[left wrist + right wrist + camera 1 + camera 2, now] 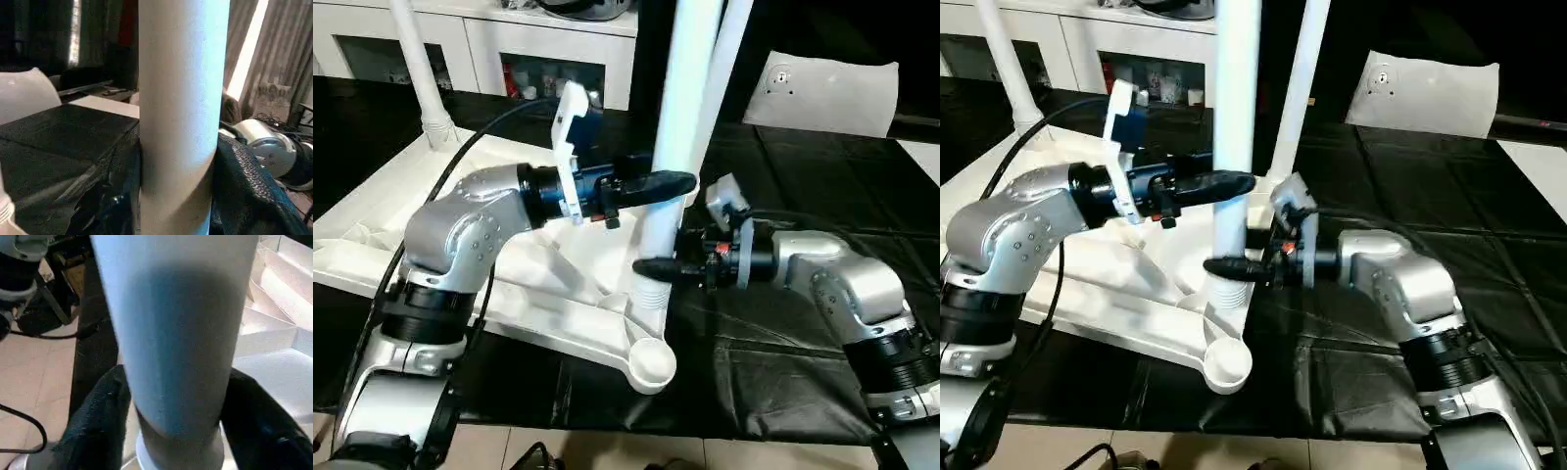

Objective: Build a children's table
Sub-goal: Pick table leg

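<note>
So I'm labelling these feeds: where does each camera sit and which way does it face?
Left eye, right eye: on the head, looking forward and down at the tabletop; silver forearms show.
Left wrist: looks along the left pincer at the leg.
Right wrist: along the right pincer, low on that leg.
All four share that leg.

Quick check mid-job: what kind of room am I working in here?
Probably a home-style room, maybe a staged one: white glass-door cabinets line the back, curtains hang with light coming through, and the black-covered work surface stands on a tiled floor.
</note>
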Controlling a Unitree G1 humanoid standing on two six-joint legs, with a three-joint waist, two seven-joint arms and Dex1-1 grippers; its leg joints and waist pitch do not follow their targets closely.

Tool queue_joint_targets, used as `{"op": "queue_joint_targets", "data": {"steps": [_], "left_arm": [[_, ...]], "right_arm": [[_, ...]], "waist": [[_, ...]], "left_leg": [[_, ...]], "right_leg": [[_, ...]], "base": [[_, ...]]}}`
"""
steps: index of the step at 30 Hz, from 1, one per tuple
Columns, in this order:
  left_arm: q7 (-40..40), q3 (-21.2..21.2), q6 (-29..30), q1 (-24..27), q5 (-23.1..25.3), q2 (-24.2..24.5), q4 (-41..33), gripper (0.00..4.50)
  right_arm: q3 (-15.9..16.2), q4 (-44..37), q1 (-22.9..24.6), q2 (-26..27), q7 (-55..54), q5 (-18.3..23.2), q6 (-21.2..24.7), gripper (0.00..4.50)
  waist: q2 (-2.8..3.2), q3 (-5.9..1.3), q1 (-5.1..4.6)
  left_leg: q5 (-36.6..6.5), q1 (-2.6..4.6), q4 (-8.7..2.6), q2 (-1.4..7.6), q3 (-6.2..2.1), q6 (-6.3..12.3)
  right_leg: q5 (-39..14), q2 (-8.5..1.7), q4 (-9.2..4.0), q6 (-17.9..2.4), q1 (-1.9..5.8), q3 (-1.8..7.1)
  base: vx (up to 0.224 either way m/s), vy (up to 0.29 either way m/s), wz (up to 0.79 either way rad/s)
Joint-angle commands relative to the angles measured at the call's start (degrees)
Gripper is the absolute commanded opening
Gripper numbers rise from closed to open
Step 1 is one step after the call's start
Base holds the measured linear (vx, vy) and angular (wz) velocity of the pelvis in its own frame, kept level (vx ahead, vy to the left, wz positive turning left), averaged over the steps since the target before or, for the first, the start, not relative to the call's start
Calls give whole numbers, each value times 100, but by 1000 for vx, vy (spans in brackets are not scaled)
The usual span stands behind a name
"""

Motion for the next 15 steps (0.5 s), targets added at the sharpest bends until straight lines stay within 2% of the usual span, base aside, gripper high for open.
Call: {"op": "queue_joint_targets", "data": {"steps": [1, 7, 8, 15], "left_arm": [[-54, -54, -21, -179, 60, -39, -5, 176], [-193, -118, -73, -289, 104, -41, 101, 176], [-202, -120, -75, -295, 108, -43, 109, 176], [-241, -118, -68, -371, 124, -109, 171, 176]], "right_arm": [[142, 48, -34, -78, 123, -95, -86, 237], [159, 135, -42, -91, 115, -180, -187, 234], [154, 145, -46, -88, 126, -181, -191, 218], [144, 148, -17, -47, 236, -190, -177, 193]], "waist": [[-3, -422, 28], [1, -424, 56], [1, -427, 65], [-5, -435, 87]], "left_leg": [[-28, 73, -386, 372, -95, 147], [-77, 80, -387, 376, -96, 137], [-68, 78, -386, 376, -96, 135], [7, 77, -382, 377, -99, 162]], "right_leg": [[-309, -555, -332, -1412, 336, 254], [-311, -558, -333, -1435, 338, 255], [-311, -560, -330, -1433, 344, 255], [-160, -560, -309, -1459, 347, 250]], "base": [[0, 0, 0], [0, 0, 0], [0, 0, 0], [0, 0, 0]]}}
